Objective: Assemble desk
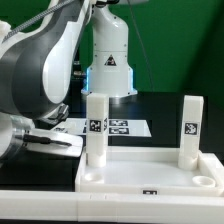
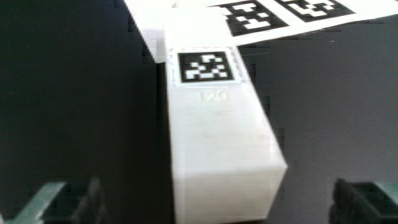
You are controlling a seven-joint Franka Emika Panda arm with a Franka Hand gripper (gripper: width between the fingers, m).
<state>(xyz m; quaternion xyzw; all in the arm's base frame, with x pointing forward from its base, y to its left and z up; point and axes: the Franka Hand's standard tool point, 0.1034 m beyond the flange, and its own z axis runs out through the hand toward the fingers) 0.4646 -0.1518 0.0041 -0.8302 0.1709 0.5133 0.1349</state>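
The grey-and-white arm (image 1: 40,70) reaches in low from the exterior view's left, its wrist lying almost level. The gripper (image 2: 217,190) is spread wide, with its dark fingers (image 2: 63,205) clear of both sides of a third leg, a smooth matte white square post bearing a black-and-white tag. The other two legs stand upright on the rimmed white plastic tabletop (image 1: 150,175).

Warning triangle (image 1: 110,63) on robot base (image 1: 108,35); coded tag (image 2: 206,67) on leg (image 2: 222,130); no readable words
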